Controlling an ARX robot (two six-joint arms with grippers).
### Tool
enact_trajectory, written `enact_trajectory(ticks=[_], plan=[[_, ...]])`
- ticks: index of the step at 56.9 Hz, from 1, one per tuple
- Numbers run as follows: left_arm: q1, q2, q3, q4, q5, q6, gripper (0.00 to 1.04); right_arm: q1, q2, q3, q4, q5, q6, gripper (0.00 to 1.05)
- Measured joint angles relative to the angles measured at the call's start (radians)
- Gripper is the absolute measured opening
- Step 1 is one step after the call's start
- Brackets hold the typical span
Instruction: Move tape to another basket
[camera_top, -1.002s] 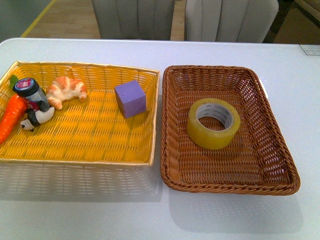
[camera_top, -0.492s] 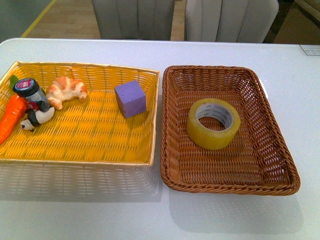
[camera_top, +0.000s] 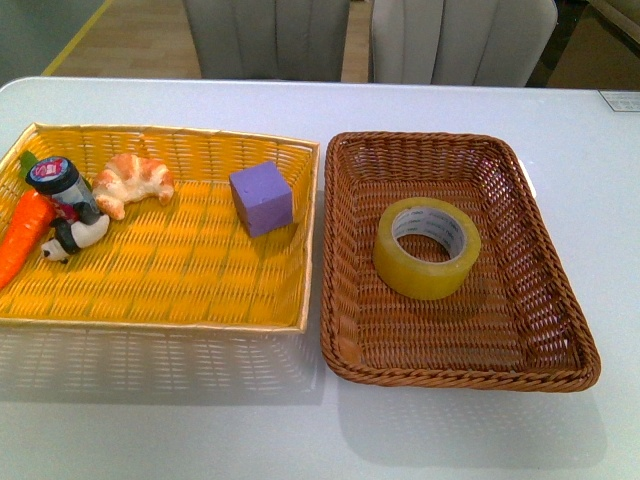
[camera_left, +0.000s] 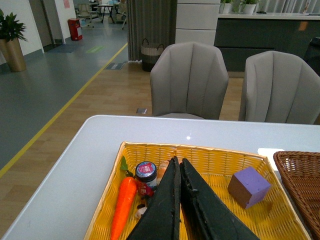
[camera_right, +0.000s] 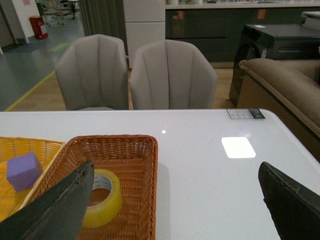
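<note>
Only in wrist views: left gripper (camera_left: 178, 167) closed, empty; right gripper (camera_right: 175, 200) wide open, above tape (camera_top: 427, 246) in basket (camera_top: 555, 300); white table (camera_top: 150, 430), grey chairs (camera_left: 189, 80).

Two baskets, six items, two chairs

One dark brown woven wicker basket (camera_top: 520, 300) holds one ring-shaped roll of translucent yellowish packing tape (camera_top: 427, 246); one bright yellow woven basket (camera_top: 180, 290) holds one purple foam cube (camera_top: 261, 197), one croissant (camera_top: 133, 181), one orange carrot (camera_top: 22, 235), one dark-capped jar (camera_top: 62, 186), one small black-and-white figure (camera_top: 75, 237). Two grey upholstered chairs (camera_top: 460, 40) stand beyond the white table's (camera_top: 300, 430) far edge.
</note>
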Motion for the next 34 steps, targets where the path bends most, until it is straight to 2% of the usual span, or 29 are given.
enact_trajectory(ticks=[34], plan=[[0.000, -0.226, 0.000, -0.222, 0.000, 0.000, 0.02, 0.000, 0.000, 0.000, 0.000, 0.000, 0.000, 0.96]])
